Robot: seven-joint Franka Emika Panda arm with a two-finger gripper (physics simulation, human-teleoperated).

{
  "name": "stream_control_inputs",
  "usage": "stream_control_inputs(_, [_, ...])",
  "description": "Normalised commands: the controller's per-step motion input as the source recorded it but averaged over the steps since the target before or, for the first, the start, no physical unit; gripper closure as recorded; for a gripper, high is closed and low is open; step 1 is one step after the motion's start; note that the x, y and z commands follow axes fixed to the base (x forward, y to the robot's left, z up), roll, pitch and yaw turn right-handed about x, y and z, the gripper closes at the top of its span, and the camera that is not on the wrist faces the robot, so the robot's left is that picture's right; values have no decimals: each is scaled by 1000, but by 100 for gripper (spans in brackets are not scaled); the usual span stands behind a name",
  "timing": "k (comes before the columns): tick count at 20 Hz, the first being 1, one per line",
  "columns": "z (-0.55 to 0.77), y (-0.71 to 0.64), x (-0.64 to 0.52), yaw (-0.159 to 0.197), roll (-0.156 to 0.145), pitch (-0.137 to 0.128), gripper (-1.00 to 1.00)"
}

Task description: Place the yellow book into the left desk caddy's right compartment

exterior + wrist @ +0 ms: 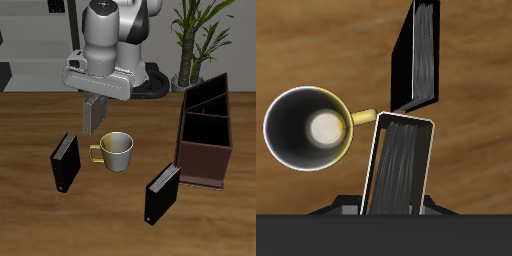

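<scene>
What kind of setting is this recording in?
Probably a simulated office or study desk: a wooden table with a desk caddy, black books, a mug, and a potted plant behind.

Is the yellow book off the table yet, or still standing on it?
Off the table. The exterior view shows the yellow book hanging upright from the tool above the mug; the wrist view shows it clamped close to the camera.

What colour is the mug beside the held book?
White mug with a yellow handle, dark inside; clearest in the exterior view.
</scene>
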Motion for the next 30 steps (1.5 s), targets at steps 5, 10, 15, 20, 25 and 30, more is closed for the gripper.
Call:
stream_control_inputs(5, [278, 641, 66, 69, 62, -12, 100])
stream_control_inputs(10, [250, 491, 76, -2, 54, -8, 100])
stream_control_inputs(15, [283, 575, 114, 5, 22, -18, 100])
stream_control_inputs(20, [196, 296, 116, -4, -5, -12, 100])
stream_control_inputs(25, [200, 358, 220, 0, -13, 7, 100])
stream_control_inputs(30, [120, 426, 114, -8, 49, 1, 100])
